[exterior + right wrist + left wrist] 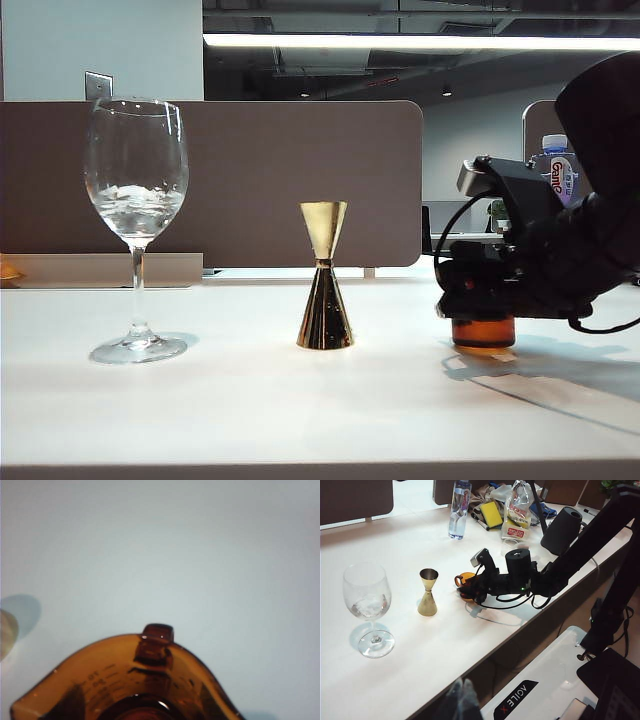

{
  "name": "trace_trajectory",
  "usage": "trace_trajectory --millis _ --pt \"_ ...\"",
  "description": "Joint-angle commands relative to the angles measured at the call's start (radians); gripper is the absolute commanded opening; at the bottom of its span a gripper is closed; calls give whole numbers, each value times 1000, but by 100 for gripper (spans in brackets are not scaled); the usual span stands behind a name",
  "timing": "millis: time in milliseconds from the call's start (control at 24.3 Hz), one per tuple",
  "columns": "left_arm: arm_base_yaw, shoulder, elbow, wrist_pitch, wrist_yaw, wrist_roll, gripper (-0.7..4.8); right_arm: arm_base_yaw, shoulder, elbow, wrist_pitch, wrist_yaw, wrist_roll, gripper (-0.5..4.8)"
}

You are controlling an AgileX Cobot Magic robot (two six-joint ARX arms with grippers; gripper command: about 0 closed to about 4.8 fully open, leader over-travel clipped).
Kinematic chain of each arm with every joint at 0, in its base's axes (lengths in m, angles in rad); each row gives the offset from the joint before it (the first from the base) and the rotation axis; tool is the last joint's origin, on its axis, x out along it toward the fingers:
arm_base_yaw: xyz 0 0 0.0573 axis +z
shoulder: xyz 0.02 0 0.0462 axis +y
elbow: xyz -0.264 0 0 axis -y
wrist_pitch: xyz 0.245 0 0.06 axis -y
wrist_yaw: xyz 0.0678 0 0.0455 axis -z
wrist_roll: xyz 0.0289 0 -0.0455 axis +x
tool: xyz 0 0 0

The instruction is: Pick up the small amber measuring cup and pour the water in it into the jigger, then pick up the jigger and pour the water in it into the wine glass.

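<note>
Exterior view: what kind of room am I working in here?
Likely an open-plan office or lab: a white desk backed by a grey partition screen, exposed ceiling with a strip light, and desk clutter including a water bottle. The right gripper sits around the small amber measuring cup.

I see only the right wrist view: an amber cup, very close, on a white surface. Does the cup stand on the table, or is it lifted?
Observer: It stands on the table. The right end effector sits over the amber cup, but I cannot tell whether it grips.
Operator: Where is the jigger from the cup?
Observer: The jigger stands upright, apart from the cup, between it and the wine glass.
Operator: And the left end effector?
Observer: The left end effector hangs high over the near table edge, away from all three. It is shut.
</note>
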Motion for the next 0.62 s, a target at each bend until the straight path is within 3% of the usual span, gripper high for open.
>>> trace_trajectory --millis 41,165,247,371,453,618 --pt "0 1 3 -2 3 4 -2 4 -32 4 15 23 -53 92" --pt "0 1 3 -2 3 4 -2 4 -61 15 2 23 -71 79" --pt "0 1 3 -2 3 4 -2 4 -98 64 -85 26 -88 48" --pt "0 1 3 -2 3 4 -2 4 -121 155 -189 26 -89 44" --pt "0 1 3 -2 3 4 -2 4 -139 227 -256 26 -93 -1" --pt "0 1 3 -2 3 4 -2 9 -163 311 -361 26 -167 -1"
